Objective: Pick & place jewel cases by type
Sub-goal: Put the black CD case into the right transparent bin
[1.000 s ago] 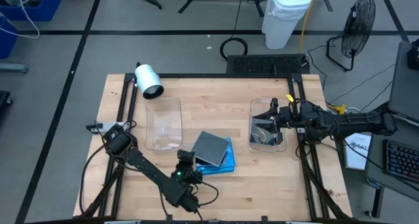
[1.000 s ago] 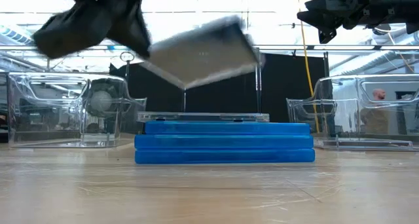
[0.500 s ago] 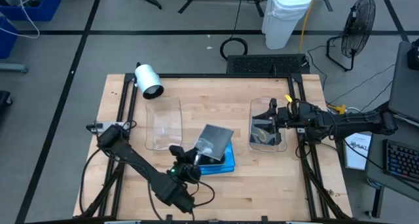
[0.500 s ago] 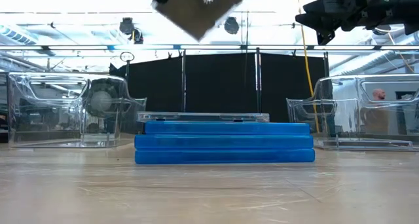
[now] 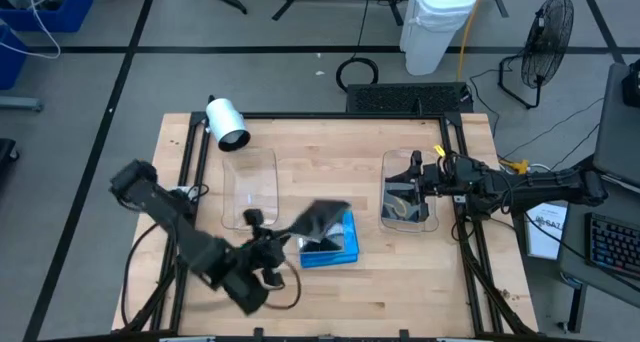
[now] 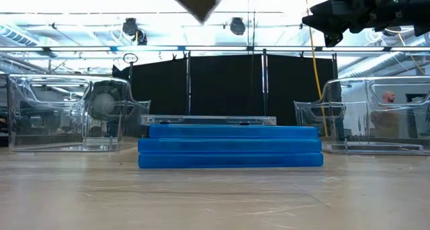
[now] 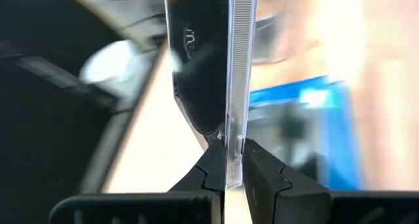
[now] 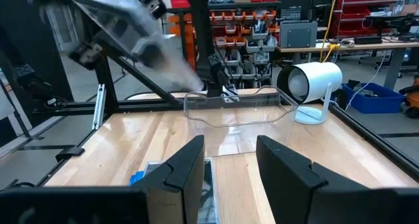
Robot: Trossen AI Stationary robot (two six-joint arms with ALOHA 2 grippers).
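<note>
Clearly, the left gripper point(image 7: 234, 168) is pinching a dark grey jewel case point(image 5: 318, 222) by one edge, its fingers point(image 7: 211, 170) closed tight on the thin plastic. Seen from above, that case hangs in the air over the near-middle of the table point(image 5: 400, 292), tilted, above the left side of the blue stack and just right of the left clear tub point(image 5: 250, 187). From table height only one corner of the case shows, high above the stack. In the left wrist view the case stands edge-on between the two dark fingers.

Below it, the stack of blue jewel cases point(image 6: 230, 146) lies flat on the table between the two tubs, with one clear case point(image 6: 208, 120) resting on top of it.

Over on the right, the right gripper point(image 5: 418, 177) hovers above the right clear tub point(image 5: 406, 204), its fingers point(image 8: 183, 175) standing partly apart with nothing between them. Something dark lies in the bottom of that tub; what it is cannot be made out with certainty from above.

At the far left corner of the table stands a white cylindrical lamp point(image 5: 227, 122). Beyond the table, a white bin point(image 5: 437, 24) and a floor fan point(image 5: 545, 32) stand on the floor.
</note>
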